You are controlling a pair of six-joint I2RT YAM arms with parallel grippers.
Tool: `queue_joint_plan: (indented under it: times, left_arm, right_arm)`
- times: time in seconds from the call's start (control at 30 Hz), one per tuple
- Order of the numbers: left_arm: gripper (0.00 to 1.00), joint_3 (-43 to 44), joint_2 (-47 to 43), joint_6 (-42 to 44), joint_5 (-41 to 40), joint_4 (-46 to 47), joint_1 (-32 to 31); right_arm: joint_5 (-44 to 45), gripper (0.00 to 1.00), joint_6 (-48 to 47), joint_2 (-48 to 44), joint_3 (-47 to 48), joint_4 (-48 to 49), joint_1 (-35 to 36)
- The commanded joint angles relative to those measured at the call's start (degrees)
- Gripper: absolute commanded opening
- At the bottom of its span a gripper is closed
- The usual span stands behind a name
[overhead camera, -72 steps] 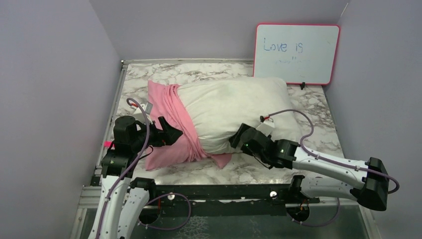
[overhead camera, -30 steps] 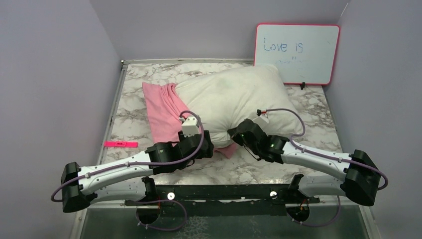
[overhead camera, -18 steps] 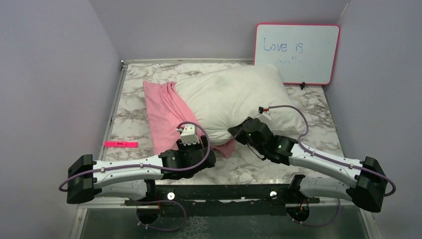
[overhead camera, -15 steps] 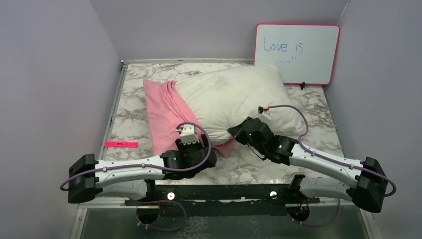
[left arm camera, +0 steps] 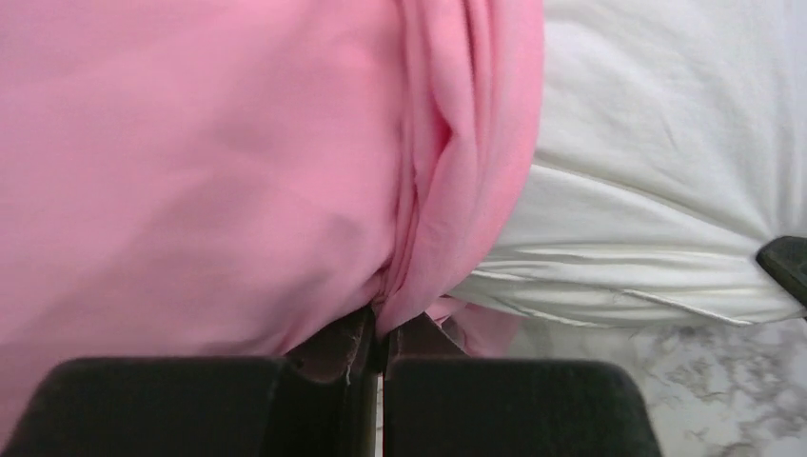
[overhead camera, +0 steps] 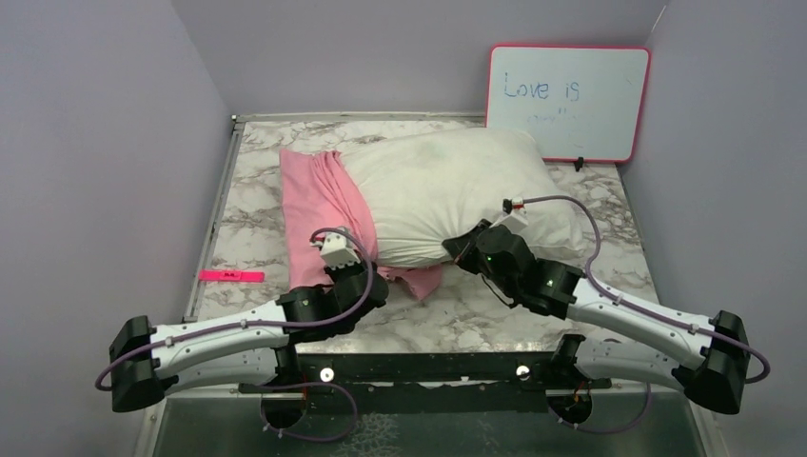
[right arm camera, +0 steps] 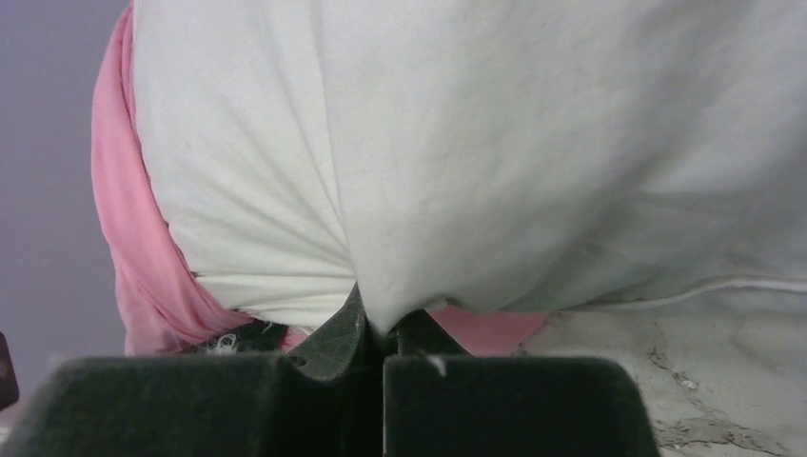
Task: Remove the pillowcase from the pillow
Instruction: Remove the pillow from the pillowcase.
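The big white pillow [overhead camera: 457,195] lies across the marble table, most of it bare. The pink pillowcase [overhead camera: 319,205] is bunched round the pillow's left end, and a flap of it shows under the near edge. My left gripper [overhead camera: 366,276] is shut on a fold of the pillowcase [left arm camera: 447,219] at its near edge; the pink cloth runs down between the closed jaws [left arm camera: 381,328]. On the pillow's near edge, my right gripper [overhead camera: 457,252] is shut on a pinch of white pillow [right arm camera: 476,152] fabric [right arm camera: 381,328].
A pink-framed whiteboard [overhead camera: 568,103] leans on the back wall at the right. A small pink strip [overhead camera: 231,275] lies on the table's left side. Walls close in the table's left, back and right.
My left arm swung in from the left to the pillowcase's near edge; its gripper was open and has shut on the pink fold. The right gripper was open too and has shut on the pillow, which shifted slightly.
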Motion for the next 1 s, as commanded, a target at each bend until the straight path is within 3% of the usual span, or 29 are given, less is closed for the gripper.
queue_joint_plan:
  times: [0.0, 0.17, 0.3, 0.47, 0.57, 0.67, 0.77, 0.97]
  left_arm:
    - [0.00, 0.6, -9.4, -5.9, -5.2, -21.5, 3.4]
    - [0.00, 3.1, -15.1, -9.5, -3.9, -33.4, 4.0]
    - [0.00, 6.2, -15.7, -10.8, -5.3, -39.6, 4.0]
    - [0.00, 8.4, -15.0, -6.0, -4.3, -39.4, 4.0]
    - [0.00, 8.0, -14.8, 3.4, 0.7, -32.0, 4.0]
    - [0.00, 6.0, -16.5, 13.0, 9.5, -21.0, 4.0]
    - [0.00, 3.6, -18.0, 16.2, 15.3, -13.6, 4.0]
    - [0.02, 2.6, -17.2, 17.6, 17.7, -10.0, 4.0]
  right_arm:
    - [20.1, 0.01, -2.8, -5.3, 4.1, -12.6, -0.7]
    - [27.5, 0.01, -1.1, -10.0, 4.0, -22.4, -0.7]
    - [31.2, 0.00, 6.0, -13.0, 3.9, -34.2, -0.7]
    - [33.4, 0.01, 10.1, -15.9, 5.0, -43.2, -0.7]
    - [30.9, 0.01, -1.2, -18.4, 5.7, -38.1, -0.7]
    - [20.5, 0.17, -20.3, -22.5, 5.6, -24.6, -0.7]
    - [6.9, 0.45, -31.8, -26.5, 5.9, -13.9, -0.7]
    - [-9.5, 0.69, -38.5, -21.7, 13.1, -9.0, -0.7]
